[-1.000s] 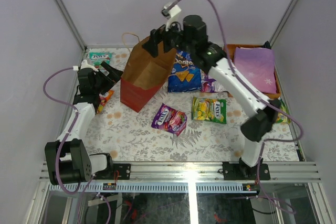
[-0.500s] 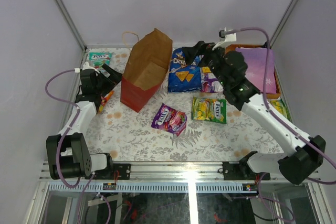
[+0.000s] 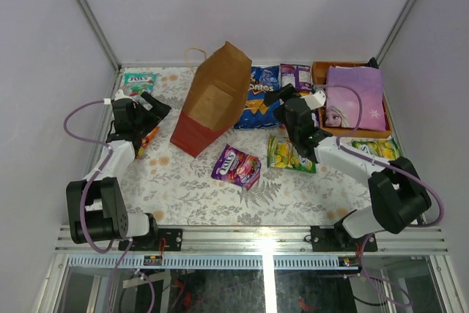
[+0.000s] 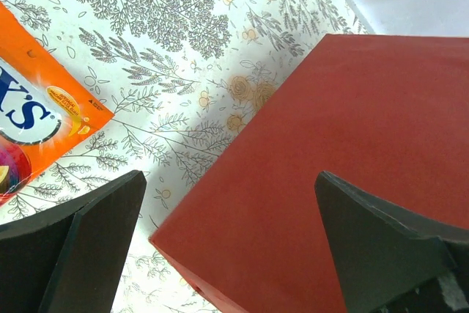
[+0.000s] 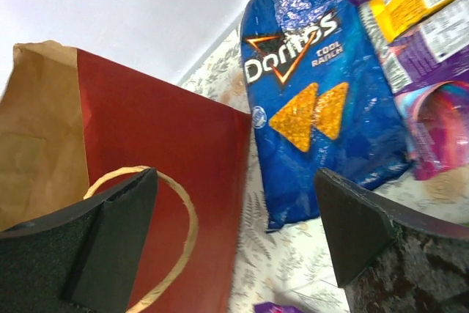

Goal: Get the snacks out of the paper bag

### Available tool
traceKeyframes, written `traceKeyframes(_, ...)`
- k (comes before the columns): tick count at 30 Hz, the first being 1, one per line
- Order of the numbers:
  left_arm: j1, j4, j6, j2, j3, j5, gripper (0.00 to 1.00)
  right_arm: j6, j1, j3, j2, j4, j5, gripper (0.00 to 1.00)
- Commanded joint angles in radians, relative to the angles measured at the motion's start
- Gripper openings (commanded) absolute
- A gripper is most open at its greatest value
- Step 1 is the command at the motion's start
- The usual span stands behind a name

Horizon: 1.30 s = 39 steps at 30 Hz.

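Right gripper (image 3: 277, 98): jaws spread, empty, low beside the tall red paper carrier bag (image 3: 214, 104), which tilts at the table's rear. Left gripper (image 3: 156, 105): likewise. We count the large blue Doritos bag (image 3: 258, 87), purple packet (image 3: 236, 165) and yellow-green packet (image 3: 292, 155) out; the carrier's inside is partly seen. Since a second ago, the right arm has left its top and it has shifted rightward.

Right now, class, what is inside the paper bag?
Only brown kraft lining shows inside the paper bag; no packet is visible. Its red wall hides the near side.
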Motion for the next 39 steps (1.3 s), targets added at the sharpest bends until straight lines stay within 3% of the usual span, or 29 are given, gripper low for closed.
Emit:
traceKeyframes(1,0.007,0.092,0.006,0.040,-0.007,0.018,1.00,0.224,-0.003,0.089,0.111,0.042,0.013,0.94)
traceKeyframes(4,0.005,0.095,0.007,0.047,-0.009,0.029,1.00,0.157,0.000,0.127,0.172,0.141,-0.087,0.94)
traceKeyframes(11,0.006,0.108,0.006,0.060,-0.007,0.045,1.00,0.002,0.000,0.373,0.230,0.141,-0.265,0.97)
traceKeyframes(21,0.006,0.168,-0.040,0.068,-0.029,0.110,1.00,-0.022,-0.005,0.751,0.457,0.117,-0.512,0.98)
traceKeyframes(25,0.006,0.159,-0.031,0.062,-0.029,0.104,1.00,-0.143,-0.004,0.935,0.480,0.077,-0.603,0.98)
traceKeyframes(28,0.005,0.145,-0.017,0.057,-0.026,0.092,1.00,-0.270,-0.004,1.025,0.446,-0.008,-0.575,1.00)
traceKeyframes(31,0.006,0.135,-0.007,0.048,-0.026,0.084,1.00,-0.385,-0.013,0.969,0.352,-0.003,-0.491,0.99)
traceKeyframes(33,0.006,0.129,-0.001,0.038,-0.026,0.076,1.00,-0.412,-0.034,0.843,0.272,0.056,-0.460,0.99)
traceKeyframes(39,0.007,0.127,0.008,0.037,-0.023,0.070,1.00,-0.276,-0.150,0.398,0.037,0.282,-0.412,0.99)
